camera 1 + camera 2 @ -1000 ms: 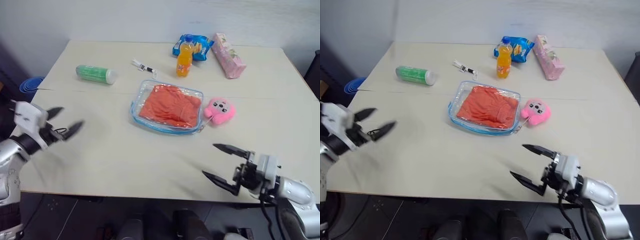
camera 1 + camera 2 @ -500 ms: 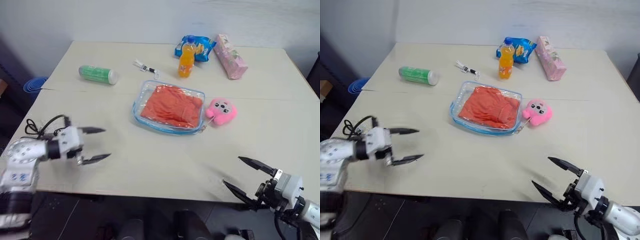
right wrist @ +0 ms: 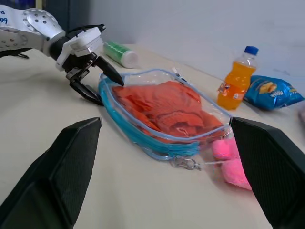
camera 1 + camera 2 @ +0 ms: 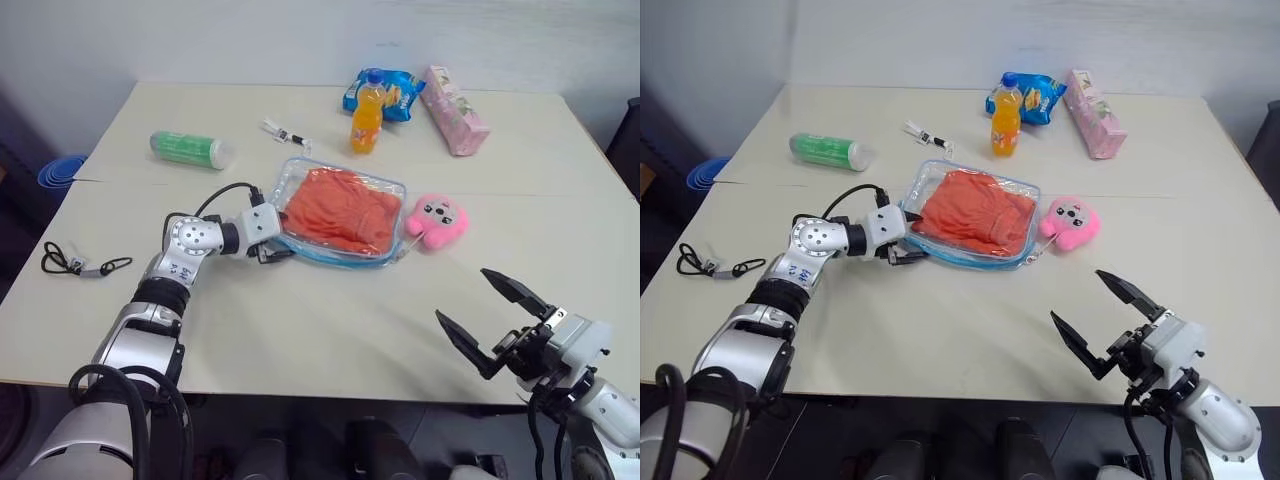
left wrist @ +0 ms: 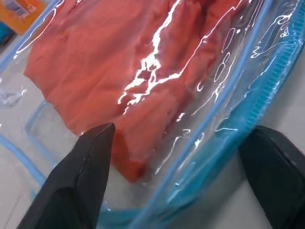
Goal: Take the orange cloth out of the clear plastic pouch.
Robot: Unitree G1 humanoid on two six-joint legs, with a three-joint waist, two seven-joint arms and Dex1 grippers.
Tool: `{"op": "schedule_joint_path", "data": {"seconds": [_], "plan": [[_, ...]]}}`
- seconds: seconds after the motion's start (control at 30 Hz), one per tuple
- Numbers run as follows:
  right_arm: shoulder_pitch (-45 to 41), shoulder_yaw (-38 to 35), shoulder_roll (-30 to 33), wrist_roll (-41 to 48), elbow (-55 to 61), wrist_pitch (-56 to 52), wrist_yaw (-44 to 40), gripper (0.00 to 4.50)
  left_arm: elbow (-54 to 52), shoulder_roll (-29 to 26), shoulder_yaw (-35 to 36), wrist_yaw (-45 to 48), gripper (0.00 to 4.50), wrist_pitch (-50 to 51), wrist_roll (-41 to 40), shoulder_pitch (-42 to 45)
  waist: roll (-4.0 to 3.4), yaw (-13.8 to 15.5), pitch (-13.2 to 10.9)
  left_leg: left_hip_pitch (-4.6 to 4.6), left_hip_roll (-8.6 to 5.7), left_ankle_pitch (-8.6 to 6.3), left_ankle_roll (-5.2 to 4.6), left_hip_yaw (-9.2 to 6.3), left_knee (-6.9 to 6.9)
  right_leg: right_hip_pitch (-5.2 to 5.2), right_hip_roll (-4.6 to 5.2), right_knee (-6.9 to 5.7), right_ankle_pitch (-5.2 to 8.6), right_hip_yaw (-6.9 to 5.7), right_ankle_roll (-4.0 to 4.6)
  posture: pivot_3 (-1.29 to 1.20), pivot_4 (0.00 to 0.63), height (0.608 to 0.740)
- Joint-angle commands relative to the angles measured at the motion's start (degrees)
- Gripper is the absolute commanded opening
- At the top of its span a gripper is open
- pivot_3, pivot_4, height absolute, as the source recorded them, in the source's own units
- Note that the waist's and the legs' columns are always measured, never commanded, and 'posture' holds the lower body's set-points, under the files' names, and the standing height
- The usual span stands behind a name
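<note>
The clear plastic pouch point(image 4: 390, 190) with light-blue edging lies flat at mid-table, and the orange cloth point(image 4: 340, 208) is inside it, wrinkled. My left gripper point(image 4: 280, 240) is at the pouch's near-left corner, open. One finger point(image 5: 90, 157) rests over the plastic above the cloth and the other point(image 5: 274, 162) stands outside the blue edge. My right gripper point(image 4: 463, 297) hovers open with nothing in it off the table's front right, well short of the pouch.
A pink plush toy point(image 4: 437, 218) touches the pouch's right end. At the back stand an orange drink bottle point(image 4: 366, 120), a blue snack bag point(image 4: 395, 88) and a pink box point(image 4: 455, 125). A green bottle point(image 4: 190, 148) lies back left, a black cord point(image 4: 80, 262) front left.
My left arm has swung in from the table's left side, forward and to the right, up to the pouch's corner. The right gripper has stayed open near the front right edge.
</note>
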State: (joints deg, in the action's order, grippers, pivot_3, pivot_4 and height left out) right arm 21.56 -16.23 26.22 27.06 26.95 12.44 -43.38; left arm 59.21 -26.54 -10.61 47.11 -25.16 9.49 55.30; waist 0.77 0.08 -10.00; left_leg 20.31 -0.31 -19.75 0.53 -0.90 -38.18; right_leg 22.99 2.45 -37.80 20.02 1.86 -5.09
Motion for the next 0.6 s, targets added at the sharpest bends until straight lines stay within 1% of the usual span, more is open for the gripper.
{"op": "schedule_joint_path", "data": {"seconds": [0.03,0.13,0.2,0.23,0.3,0.33,0.37,0.43,0.5,0.6], "plan": [[1.66,-1.88,-0.57,0.36,2.71,0.63,1.47,4.5,1.96,0.29,1.43,0.05,2.76,-0.88,-1.06,1.92,0.0,0.03,0.0,0.01,0.0,0.0,0.0,0.0,0.0,0.0,0.0,0.0,0.0,0.0,0.0,0.0,0.15,0.74],[3.52,-2.01,-0.54,0.33,2.79,1.76,1.09,4.5,1.61,-0.32,1.72,3.27,1.81,-1.49,-1.91,1.57,0.0,0.0,0.0,0.01,-0.01,0.0,-0.01,0.01,-0.02,0.0,0.02,0.0,0.0,0.02,0.0,0.0,0.15,0.74],[4.28,-1.97,-0.38,0.35,2.72,2.2,0.7,4.5,0.08,-0.99,1.97,7.0,1.3,-0.84,-3.07,0.54,0.0,-0.08,0.0,0.0,-0.01,0.0,-0.01,0.01,-0.02,0.0,0.01,-0.02,0.0,0.01,0.0,0.0,0.15,0.74],[4.47,-1.9,-0.22,0.41,2.56,2.38,0.43,4.5,-1.48,-1.31,2.12,8.32,0.9,-0.29,-3.7,-0.4,0.0,-0.16,0.0,0.0,0.0,0.01,0.01,0.0,-0.01,0.0,0.0,-0.03,0.0,0.01,0.0,0.0,0.15,0.74],[4.94,-1.74,0.15,0.48,2.42,2.66,-0.06,4.5,-5.78,-1.69,2.47,10.94,0.39,2.11,-5.39,-2.86,-0.01,-0.32,0.01,0.0,0.0,0.01,0.01,0.02,0.0,0.0,-0.01,-0.03,0.0,0.03,0.0,0.0,0.15,0.74],[5.17,-1.78,0.44,0.46,2.25,2.8,-0.47,4.5,-9.99,-1.96,2.42,11.68,0.1,3.97,-6.15,-5.12,-0.03,-0.33,0.02,-0.02,0.01,0.01,0.01,0.03,0.01,0.0,0.0,-0.04,0.0,0.05,0.0,0.0,0.15,0.74],[5.35,-1.9,0.74,0.49,1.99,2.89,-0.91,4.5,-15.97,-2.31,2.12,12.97,0.02,6.46,-7.21,-8.4,-0.04,-0.33,0.02,-0.02,0.01,0.01,0.01,0.02,0.01,0.0,0.0,-0.06,0.0,0.05,0.0,0.0,0.15,0.74],[5.9,-2.28,1.16,0.64,1.69,3.07,-1.72,4.5,-27.47,-2.94,1.7,14.26,0.02,11.54,-9.1,-14.6,-0.08,-0.36,0.05,-0.03,0.04,0.01,0.01,0.01,0.02,0.0,0.01,-0.05,0.0,0.08,0.0,0.0,0.15,0.74],[7.12,-3.37,1.55,0.79,1.2,3.34,-2.44,4.5,-42.32,-2.9,1.85,12.21,0.02,21.57,-11.04,-22.88,-0.09,-0.22,0.05,-0.01,0.05,0.01,0.02,-0.05,0.06,0.0,0.04,-0.08,0.0,0.08,0.0,0.0,0.15,0.74],[9.79,-4.63,1.96,0.92,-0.22,4.26,-4.45,4.5,-57.7,-3.16,1.43,8.92,0.02,30.65,-11.06,-32.17,-0.1,-0.03,0.05,-0.02,0.05,0.0,0.0,-0.06,0.06,-0.06,0.09,-0.02,0.0,0.1,0.01,0.0,0.15,0.74]]}}
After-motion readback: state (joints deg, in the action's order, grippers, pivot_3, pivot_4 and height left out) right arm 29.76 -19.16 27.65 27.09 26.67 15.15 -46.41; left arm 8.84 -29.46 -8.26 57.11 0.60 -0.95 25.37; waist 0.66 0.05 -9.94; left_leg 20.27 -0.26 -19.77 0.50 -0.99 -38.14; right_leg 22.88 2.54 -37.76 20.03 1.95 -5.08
